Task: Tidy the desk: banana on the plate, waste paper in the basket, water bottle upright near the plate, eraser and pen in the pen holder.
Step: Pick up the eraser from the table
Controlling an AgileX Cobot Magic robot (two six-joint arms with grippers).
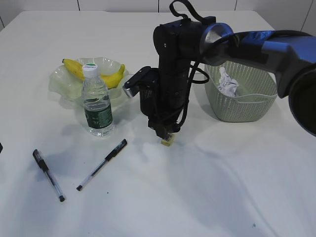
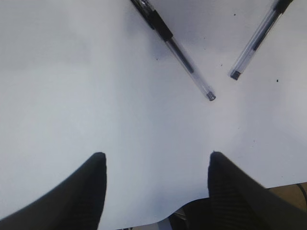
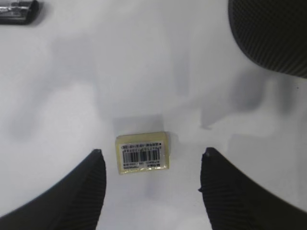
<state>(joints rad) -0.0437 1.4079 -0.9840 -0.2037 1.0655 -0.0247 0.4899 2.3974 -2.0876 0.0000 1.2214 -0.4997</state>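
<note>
Exterior: right pincer (image 1: 166,137) is a little above the surface (image 1: 207,187) right over the eraser (image 1: 167,142), with banana (image 1: 96,74) on the plate (image 1: 61,81), water bottle (image 1: 97,101) upright just in front of the plate, waste paper (image 1: 228,85) in the basket (image 1: 247,106), and two pens (image 1: 101,164) (image 1: 48,174) lying loose on the surface. Left wrist: left pincer (image 2: 156,165) wide open over bare surface, holding nothing, both pens beyond its tips. Right wrist: right pincer (image 3: 149,165) is wide open, the eraser (image 3: 143,153) lies between the fingers nearer the left one, no contact visible; dark mesh of the pen holder (image 3: 273,33) top right.
</note>
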